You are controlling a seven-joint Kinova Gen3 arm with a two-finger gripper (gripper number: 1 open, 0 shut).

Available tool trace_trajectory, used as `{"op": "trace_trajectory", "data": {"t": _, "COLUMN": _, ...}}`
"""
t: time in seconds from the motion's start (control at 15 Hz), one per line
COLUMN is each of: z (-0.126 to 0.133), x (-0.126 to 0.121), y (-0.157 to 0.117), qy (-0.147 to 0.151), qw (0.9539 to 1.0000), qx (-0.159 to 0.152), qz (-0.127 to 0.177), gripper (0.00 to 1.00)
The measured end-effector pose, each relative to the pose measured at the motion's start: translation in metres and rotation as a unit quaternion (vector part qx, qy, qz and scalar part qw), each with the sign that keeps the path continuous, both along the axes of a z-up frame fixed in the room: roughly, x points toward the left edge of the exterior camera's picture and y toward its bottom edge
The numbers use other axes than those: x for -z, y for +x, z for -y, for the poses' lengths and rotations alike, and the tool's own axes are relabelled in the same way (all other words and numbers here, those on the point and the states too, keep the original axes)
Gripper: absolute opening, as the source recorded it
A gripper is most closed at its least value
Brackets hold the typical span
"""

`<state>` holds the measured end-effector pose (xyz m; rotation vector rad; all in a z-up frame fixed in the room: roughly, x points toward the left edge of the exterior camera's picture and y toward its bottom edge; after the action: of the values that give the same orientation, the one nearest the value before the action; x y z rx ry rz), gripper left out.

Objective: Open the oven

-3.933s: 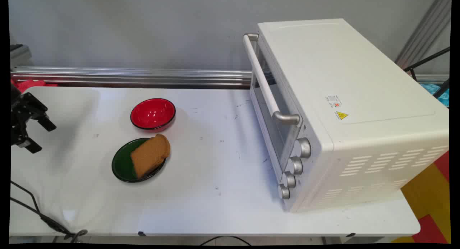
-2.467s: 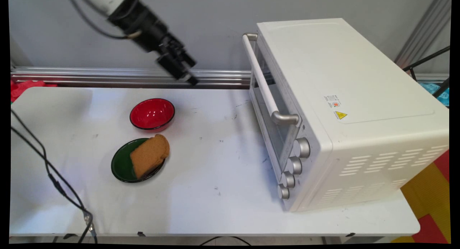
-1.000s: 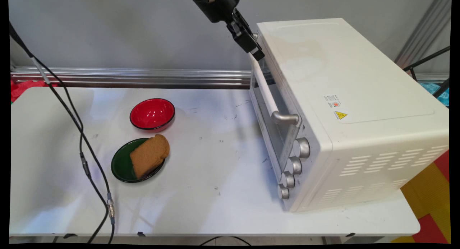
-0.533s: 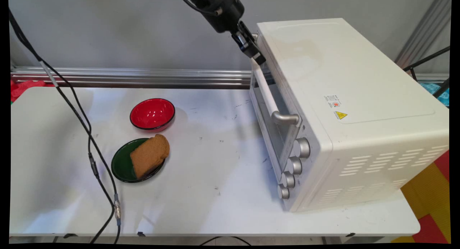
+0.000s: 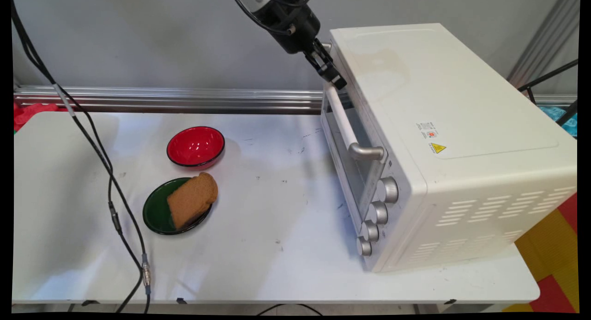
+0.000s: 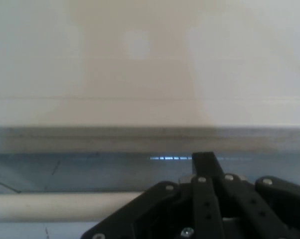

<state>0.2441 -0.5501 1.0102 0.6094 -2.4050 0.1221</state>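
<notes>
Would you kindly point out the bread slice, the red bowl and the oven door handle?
bread slice (image 5: 192, 200), main view, middle of crust face.
red bowl (image 5: 195, 146), main view, inner bottom.
oven door handle (image 5: 342, 121), main view, white bar.

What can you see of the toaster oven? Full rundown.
The toaster oven is a white, boxy metal-looking unit on the table's right part, turned at an angle, glass door facing left and closed. A long white bar handle on silver brackets runs along the door's top edge; four silver knobs sit in a column beside the door. Vent slots line its near side and a yellow warning sticker sits on top. The gripper is at the handle's far end; contact unclear.
</notes>
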Motion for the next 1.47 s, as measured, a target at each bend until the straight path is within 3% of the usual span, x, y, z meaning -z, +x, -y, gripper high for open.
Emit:
{"op": "trace_trajectory", "data": {"t": 0.6, "z": 0.001, "x": 0.021, "y": 0.003, "qy": 0.004, "qw": 0.9999, "qx": -0.007, "qz": 0.006, "gripper": 0.00}}
{"op": "trace_trajectory", "data": {"t": 1.47, "z": -0.046, "x": 0.056, "y": 0.064, "qy": 0.061, "qw": 0.9959, "qx": -0.004, "qz": 0.067, "gripper": 0.00}}
